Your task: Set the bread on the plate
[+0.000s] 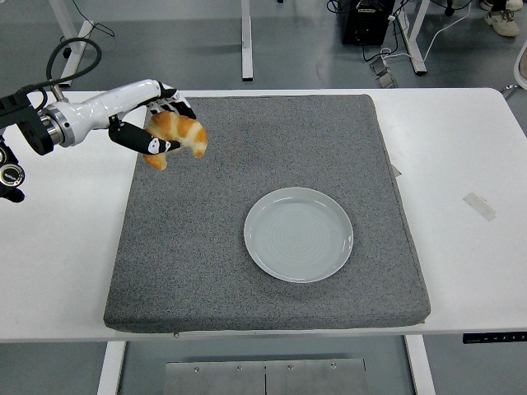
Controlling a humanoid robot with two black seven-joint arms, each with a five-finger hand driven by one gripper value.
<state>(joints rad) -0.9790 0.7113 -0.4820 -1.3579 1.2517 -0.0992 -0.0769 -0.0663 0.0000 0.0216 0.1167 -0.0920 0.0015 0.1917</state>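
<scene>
A white tabletop (461, 148) carries a large square grey felt mat (263, 206) that covers most of its middle. On the mat, toward its right and near side, lies a round pale grey-blue plate (298, 234) with nothing on it.

The robot's left hand (156, 127), white-sleeved with black fingers, comes in from the left edge above the mat's far left corner. Its fingers are curled around a golden-brown crescent-shaped bread roll (176, 136), a croissant with a glossy ridged crust. The black thumb (148, 144) crosses the front of the roll, and the other fingertips show behind its top edge. The roll looks lifted clear of the mat, held over the mat's far left corner, and it is well apart from the plate, up and to the left of it.

A black cable (70, 58) loops above the arm's wrist near the picture's upper left. A small strip of clear tape (480, 206) sits on the bare tabletop to the right of the mat. Beyond the tabletop's far edge, a grey floor and white desk legs are visible.
</scene>
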